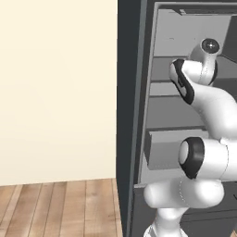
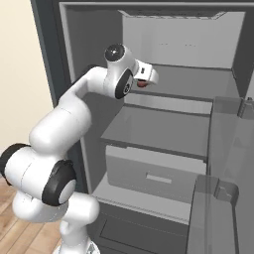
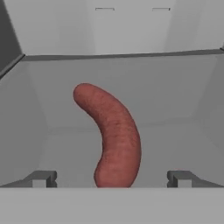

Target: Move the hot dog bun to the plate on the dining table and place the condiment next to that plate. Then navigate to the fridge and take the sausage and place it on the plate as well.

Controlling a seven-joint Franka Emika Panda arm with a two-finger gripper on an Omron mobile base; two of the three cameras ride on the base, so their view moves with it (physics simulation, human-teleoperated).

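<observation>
While the jaws stand spread wide, the sausage lies curved on a pale fridge shelf between the fingertips. From the right base camera, the arm's hand hides most of it.

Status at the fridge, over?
Tool open, inside fridge. Sausage on shelf, lying between the fingertips, not gripped. Nothing in the way.

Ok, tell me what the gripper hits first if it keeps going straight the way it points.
Most likely the sausage: it lies on the fridge shelf straight ahead of the open gripper, its near end between the fingertips. How much gap remains is unclear.
</observation>
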